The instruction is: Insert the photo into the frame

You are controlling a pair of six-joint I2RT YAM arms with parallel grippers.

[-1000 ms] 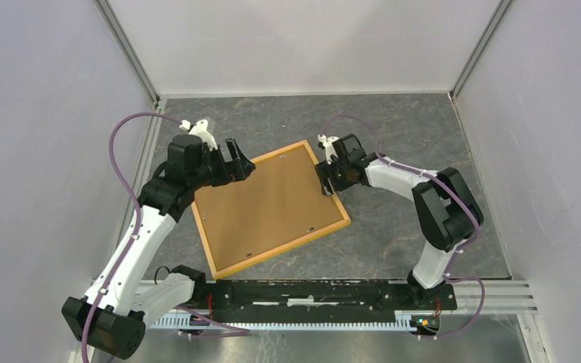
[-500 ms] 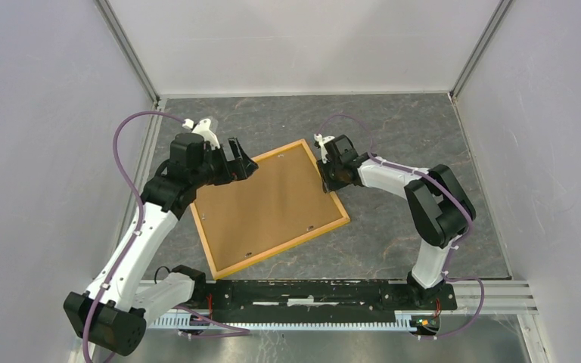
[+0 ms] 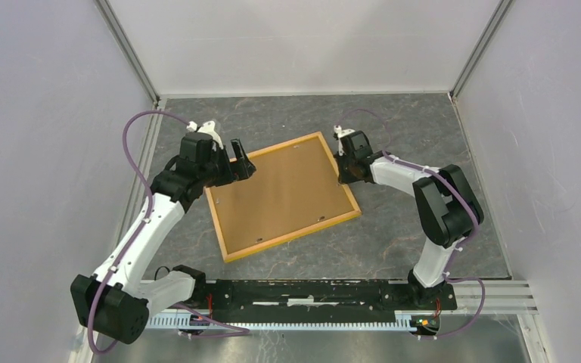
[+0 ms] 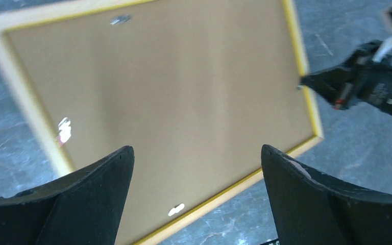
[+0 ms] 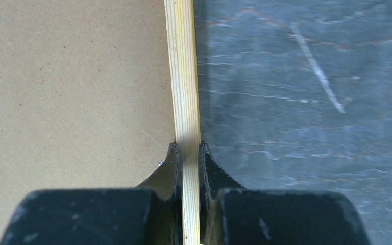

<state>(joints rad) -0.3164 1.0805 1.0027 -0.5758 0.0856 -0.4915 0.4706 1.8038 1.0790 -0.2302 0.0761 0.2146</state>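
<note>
So the thin light orange-yellow wooden picture frame (image 5: 185, 76) is lying back-up about mid-table on the dark grey marbled table (image 3: 393, 242), a bit askew, with the plain brown backing board (image 3: 284, 190) sitting inside it. The right hand (image 5: 188, 147) is clenched on the frame's rail toward the table's right edge. The left hand (image 4: 195, 150) is spread wide, gripping nothing, hanging above the frame's side toward the far-left corner.

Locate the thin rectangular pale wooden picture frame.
Top view: the frame lies askew, central on the grey table, its right rail pinched by the right gripper.
</note>
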